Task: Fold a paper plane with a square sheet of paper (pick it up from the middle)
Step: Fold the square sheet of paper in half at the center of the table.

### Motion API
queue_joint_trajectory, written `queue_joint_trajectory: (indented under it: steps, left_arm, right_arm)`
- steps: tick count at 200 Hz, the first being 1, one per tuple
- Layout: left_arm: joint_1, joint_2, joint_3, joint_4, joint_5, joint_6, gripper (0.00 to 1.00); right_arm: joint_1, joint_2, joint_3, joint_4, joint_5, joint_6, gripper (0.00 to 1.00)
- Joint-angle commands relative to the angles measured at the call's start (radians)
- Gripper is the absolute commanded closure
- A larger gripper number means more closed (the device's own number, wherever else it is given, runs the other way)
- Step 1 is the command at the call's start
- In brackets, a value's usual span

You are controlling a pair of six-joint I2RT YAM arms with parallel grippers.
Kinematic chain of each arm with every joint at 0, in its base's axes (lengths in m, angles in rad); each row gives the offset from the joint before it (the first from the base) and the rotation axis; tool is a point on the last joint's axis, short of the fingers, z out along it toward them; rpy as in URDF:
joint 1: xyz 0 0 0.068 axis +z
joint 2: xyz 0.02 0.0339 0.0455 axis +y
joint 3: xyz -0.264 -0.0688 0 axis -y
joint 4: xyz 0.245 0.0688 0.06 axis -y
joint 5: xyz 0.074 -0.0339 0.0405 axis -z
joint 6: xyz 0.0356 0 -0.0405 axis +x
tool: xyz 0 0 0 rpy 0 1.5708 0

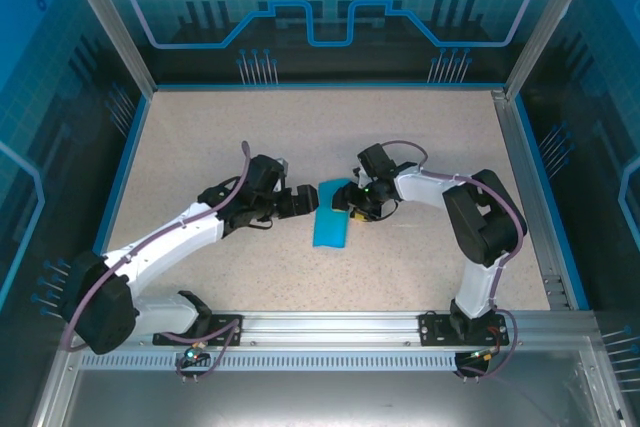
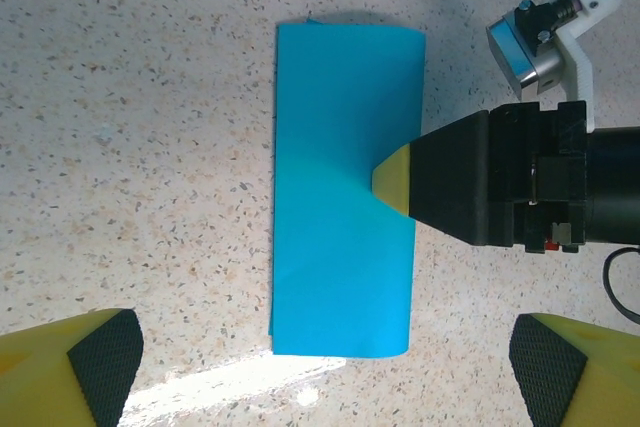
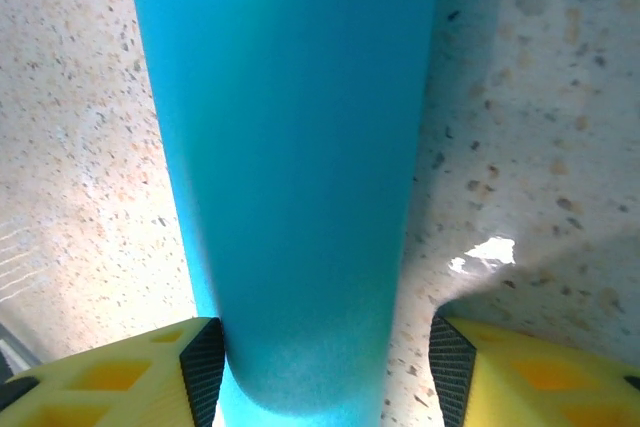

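**Folded blue sheet lies flat at mid-bench, a tool at each long side**

The thin, matte cyan-blue sheet of paper [image 2: 335, 127] lies on the beige, speckled, stone-look bench [image 1: 200, 147], near its middle and between the two arms. It is doubled over into a long, narrow rectangle. In the left wrist view one long edge is crisp and straight, while the opposite one curls over softly, with rounded corners (a loose fold rather than a pressed crease). The surface is plain and unmarked.

The right tool [image 2: 393, 179], a blocky black body ending in a yellow wedge-shaped tip, meets that rounded edge about halfway along its length, the tip overlapping the paper. In the right wrist view its two yellow plastic fingers [image 3: 120, 377], each faced with a black ribbed pad, stand apart with the bulging fold between them. One pad is at the paper's edge and a sliver of bench shows before the other, so the jaws are parted, not pinching.

The left tool [image 1: 300, 202] is spread wide and holds nothing. Its yellow fingers [image 2: 95, 367] with dark textured pads sit well apart, straddling one short end of the sheet without touching it.

A ridged aluminium rail [image 1: 330, 327] carries both arm bases along the near edge.
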State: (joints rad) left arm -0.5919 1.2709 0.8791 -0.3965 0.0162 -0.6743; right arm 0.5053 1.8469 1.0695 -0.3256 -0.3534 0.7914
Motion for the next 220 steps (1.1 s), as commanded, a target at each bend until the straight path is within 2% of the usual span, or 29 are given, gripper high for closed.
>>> queue_joint_trajectory:
  steps: [1,22,79,117,153,220]
  left_arm:
    - [0.006,0.023,0.005,0.029,0.047,0.014,0.01]
    - [0.006,0.034,0.004,0.037,0.056,0.012,0.02]
    - [0.007,0.061,0.021,0.040,0.060,0.017,0.02]
    - [0.006,0.072,0.020,0.042,0.061,0.016,0.02]
    - [0.006,0.084,0.024,0.051,0.057,0.007,0.02]
    - [0.007,0.089,0.029,0.043,0.047,0.017,0.01]
  right_arm:
    - [0.001,-0.026,0.024,-0.097,0.045,-0.056,0.39]
    - [-0.008,-0.037,0.012,-0.097,0.063,-0.055,0.37]
    - [-0.034,-0.037,-0.037,0.022,0.017,0.023,0.35]
    - [-0.016,-0.023,0.001,-0.116,0.150,0.000,0.35]
    - [0.016,0.024,0.042,-0.176,0.201,-0.011,0.36]
    - [0.033,0.077,0.080,-0.216,0.189,-0.059,0.36]
